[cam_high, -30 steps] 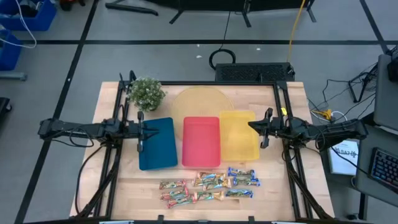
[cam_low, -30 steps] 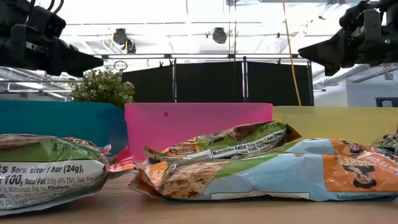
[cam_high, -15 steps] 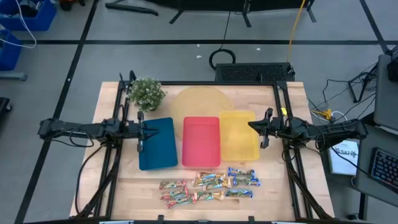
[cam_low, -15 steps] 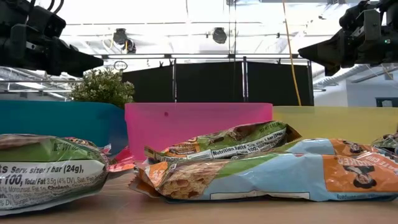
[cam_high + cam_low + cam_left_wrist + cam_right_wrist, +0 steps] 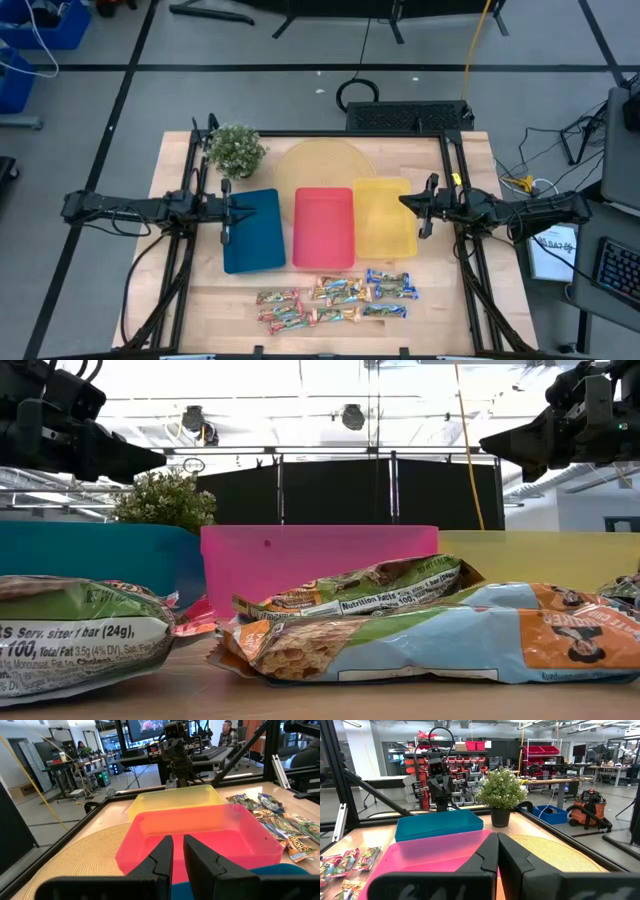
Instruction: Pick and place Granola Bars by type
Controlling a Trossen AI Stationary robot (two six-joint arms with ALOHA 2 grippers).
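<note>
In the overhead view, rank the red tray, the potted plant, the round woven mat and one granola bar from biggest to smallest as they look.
1. Round woven mat, though the trays cover part of it, so its full extent is a guess.
2. Red tray, close to the mat's visible area.
3. Potted plant.
4. One granola bar, clearly the smallest.

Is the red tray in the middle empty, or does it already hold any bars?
Empty. The high view shows the red rectangular plastic tray with a bare floor; the shiny-wrapped granola bars all lie on the wooden table in front of it.
</note>
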